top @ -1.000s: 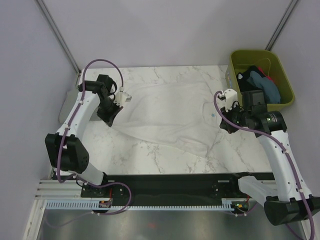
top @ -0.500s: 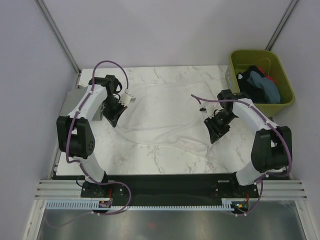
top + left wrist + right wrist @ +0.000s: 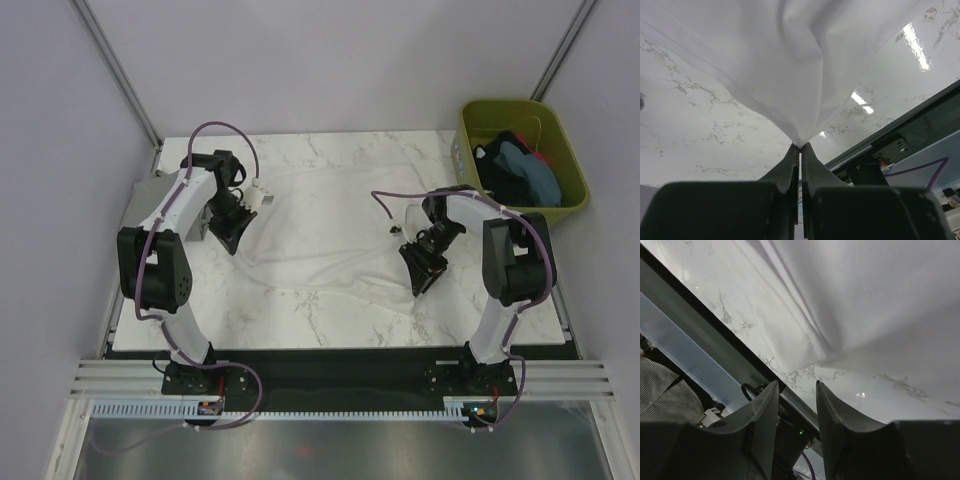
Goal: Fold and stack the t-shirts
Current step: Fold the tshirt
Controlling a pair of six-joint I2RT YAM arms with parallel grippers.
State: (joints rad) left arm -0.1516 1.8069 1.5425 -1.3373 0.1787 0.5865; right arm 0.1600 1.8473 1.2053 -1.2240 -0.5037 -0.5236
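Pinching a corner of the white t-shirt (image 3: pixel 330 225), your left gripper (image 3: pixel 800 147) is clamped on the cloth at the end farthest from the olive-green bin (image 3: pixel 510 103). Your right gripper (image 3: pixel 796 385) stands parted, holding nothing, at the shirt's bin-side end. The shirt lies spread beside the bin; the dark and blue-teal shirts (image 3: pixel 520 170) sit inside it.

Overhead looks down — wrist views sit close, sharing the white t-shirt (image 3: pixel 325 225).
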